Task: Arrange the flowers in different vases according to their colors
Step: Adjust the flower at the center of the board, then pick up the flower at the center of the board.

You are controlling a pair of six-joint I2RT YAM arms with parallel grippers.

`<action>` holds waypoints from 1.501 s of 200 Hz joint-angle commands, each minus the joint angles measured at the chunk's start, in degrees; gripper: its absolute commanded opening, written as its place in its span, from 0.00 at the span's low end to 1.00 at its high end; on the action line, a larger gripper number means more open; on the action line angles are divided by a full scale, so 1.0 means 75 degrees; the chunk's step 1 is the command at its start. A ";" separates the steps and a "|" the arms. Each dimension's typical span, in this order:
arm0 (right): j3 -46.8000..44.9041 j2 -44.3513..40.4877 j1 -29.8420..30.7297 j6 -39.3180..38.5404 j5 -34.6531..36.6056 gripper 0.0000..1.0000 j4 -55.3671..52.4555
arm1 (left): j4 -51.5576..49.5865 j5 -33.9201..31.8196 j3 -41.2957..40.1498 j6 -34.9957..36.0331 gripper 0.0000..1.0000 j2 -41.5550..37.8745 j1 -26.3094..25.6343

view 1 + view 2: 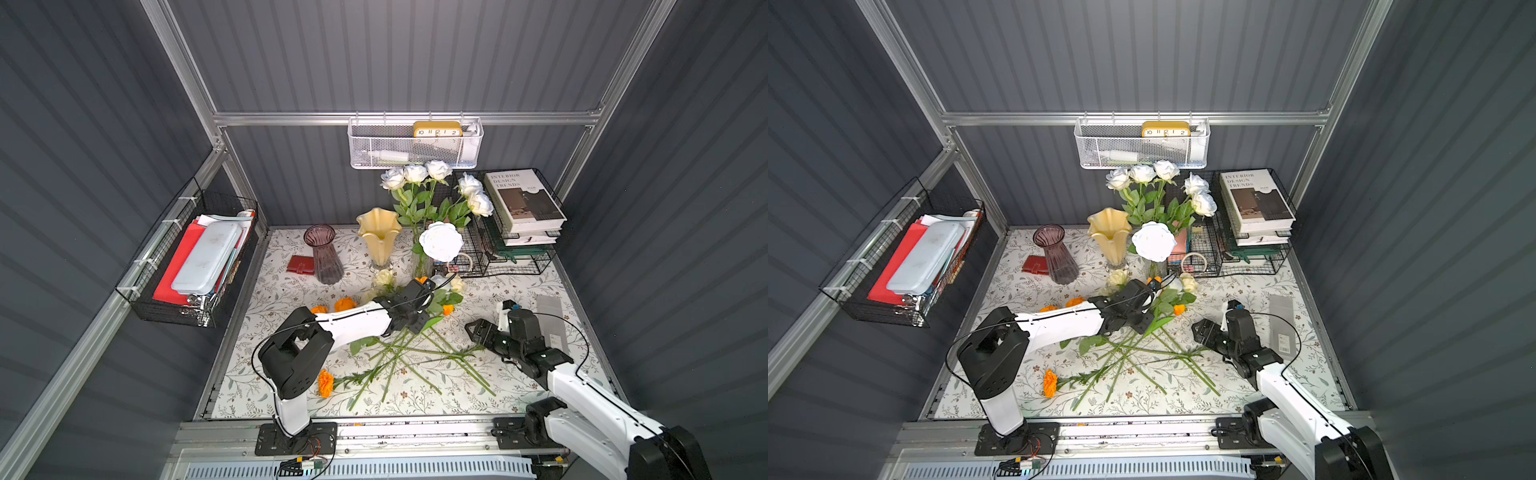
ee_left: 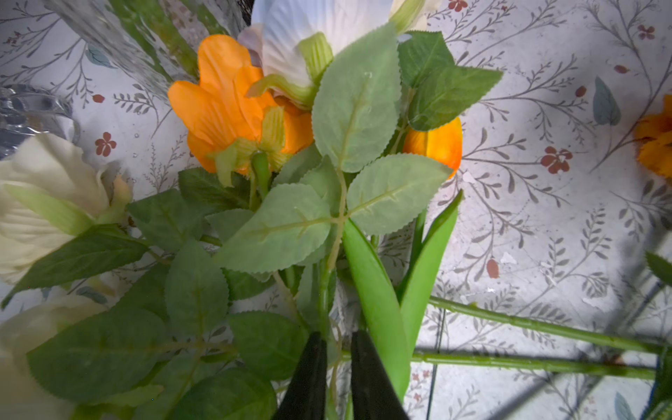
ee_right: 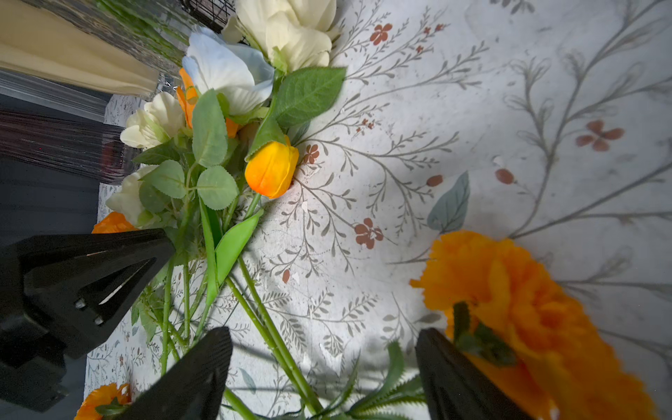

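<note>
Loose flowers (image 1: 407, 353) lie crossed on the cloth: cream roses (image 1: 384, 277), an orange rose (image 2: 225, 109), an orange bud (image 3: 271, 169) and marigolds (image 1: 326, 383). The purple vase (image 1: 326, 255) and the cream-yellow vase (image 1: 379, 235) hold nothing. White roses (image 1: 415, 174) stand in the clear vase (image 1: 419, 266). My left gripper (image 2: 336, 349) sits low in the pile (image 1: 415, 326), jaws a narrow gap apart around a thin leafy stalk, cloth showing beside it. My right gripper (image 3: 323, 345) hangs wide open over stems (image 1: 471, 332), beside a marigold (image 3: 527, 309).
A wire rack with books (image 1: 523, 199) stands at the back right, with a tape roll (image 1: 463, 262) at its foot. A red wallet (image 1: 300, 265) lies by the purple vase. A grey packet (image 1: 550, 320) lies at the right. Baskets hang on the back rail (image 1: 415, 145) and left wall (image 1: 195, 257).
</note>
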 commanded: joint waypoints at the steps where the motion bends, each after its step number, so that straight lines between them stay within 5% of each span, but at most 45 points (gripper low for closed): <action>1: -0.0050 0.0015 -0.0026 -0.0123 -0.0323 0.85 0.0020 | -0.0254 0.0106 -0.0150 -0.0087 0.20 -0.0142 0.0057; 61: -0.0050 0.0047 -0.0026 -0.0136 -0.0389 0.85 0.0097 | -0.0672 -0.0207 -0.0723 -0.0916 0.20 -0.0573 0.0106; 254: -0.0097 -0.0020 -0.0026 -0.0164 -0.0489 0.85 0.0096 | -0.0684 0.0177 -0.0777 -0.0920 0.17 -0.0294 0.0135; 300: -0.0109 -0.0008 -0.0026 -0.0160 -0.0480 0.85 0.0114 | -0.0719 0.0031 -0.0745 -0.0863 0.09 -0.0397 0.0165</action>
